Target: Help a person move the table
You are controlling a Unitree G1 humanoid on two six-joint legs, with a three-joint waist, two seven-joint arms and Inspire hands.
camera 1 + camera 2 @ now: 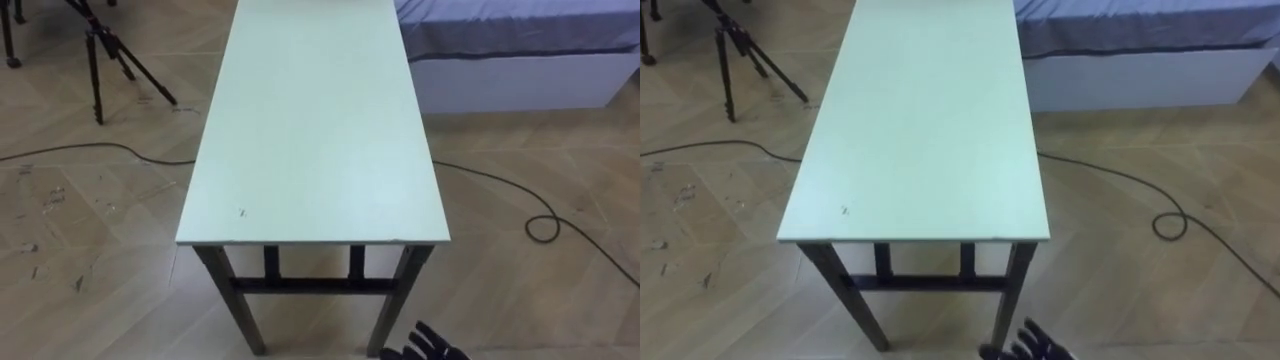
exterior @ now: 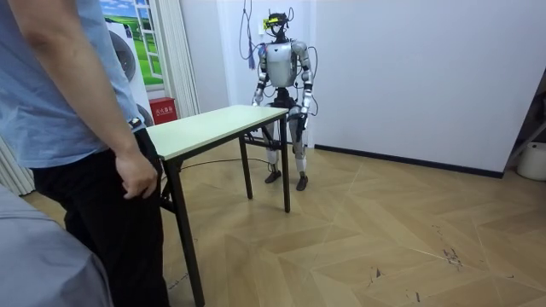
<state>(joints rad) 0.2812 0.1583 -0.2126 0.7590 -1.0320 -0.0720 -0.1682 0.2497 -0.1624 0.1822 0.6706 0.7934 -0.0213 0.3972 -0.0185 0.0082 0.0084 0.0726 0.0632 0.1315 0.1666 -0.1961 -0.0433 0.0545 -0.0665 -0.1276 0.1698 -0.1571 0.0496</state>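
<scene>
Long rectangular table (image 1: 315, 130), pale green top on dark metal legs, stands on the wood floor with its short end just before the robot; nothing on it. Person (image 2: 77, 128) stands at the far end, arm hanging, not on it. Right hand (image 1: 432, 347) sits low beneath the near edge, dark fingers loosely spread, holding nothing. Left hand (image 2: 298, 120) hangs at the side, state unreadable. Judged rigid, fairly heavy, smooth-topped: grip under the near edge by both corners and lift level.
</scene>
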